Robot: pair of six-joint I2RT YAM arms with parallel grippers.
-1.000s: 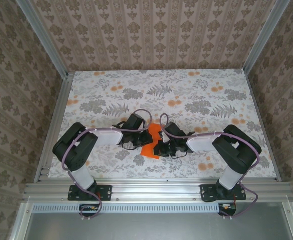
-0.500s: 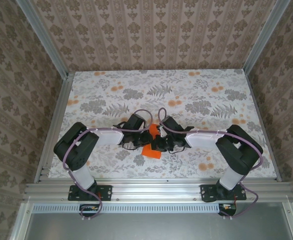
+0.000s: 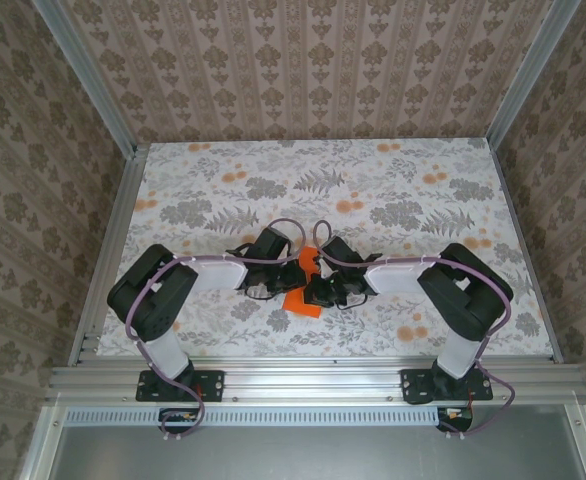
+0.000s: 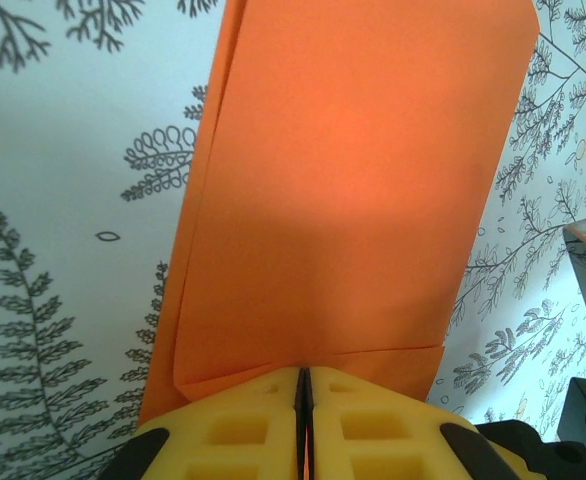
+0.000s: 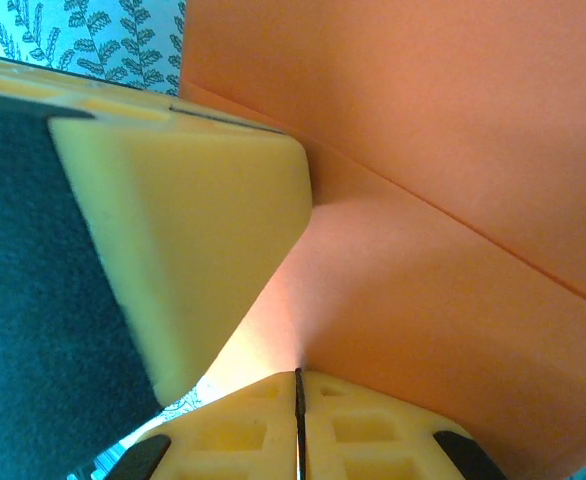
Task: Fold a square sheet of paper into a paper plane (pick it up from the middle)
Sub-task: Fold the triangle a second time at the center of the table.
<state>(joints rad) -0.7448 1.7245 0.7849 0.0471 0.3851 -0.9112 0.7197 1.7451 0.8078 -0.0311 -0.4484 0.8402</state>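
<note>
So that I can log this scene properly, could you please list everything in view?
orange paper sheet: one, bright orange, folded, front-centre of the table
table: one, white with grey and orange floral print, under everything
walls: three, beige patterned, around the table
frame rails: several, silver, along the table's edges
cables: two, purple, along the arms
left arm: one, black and white, near left
right arm: one, black and white, near right
left end effector: one, yellow, shut on the sheet
right end effector: one, yellow, shut on the sheet
</note>
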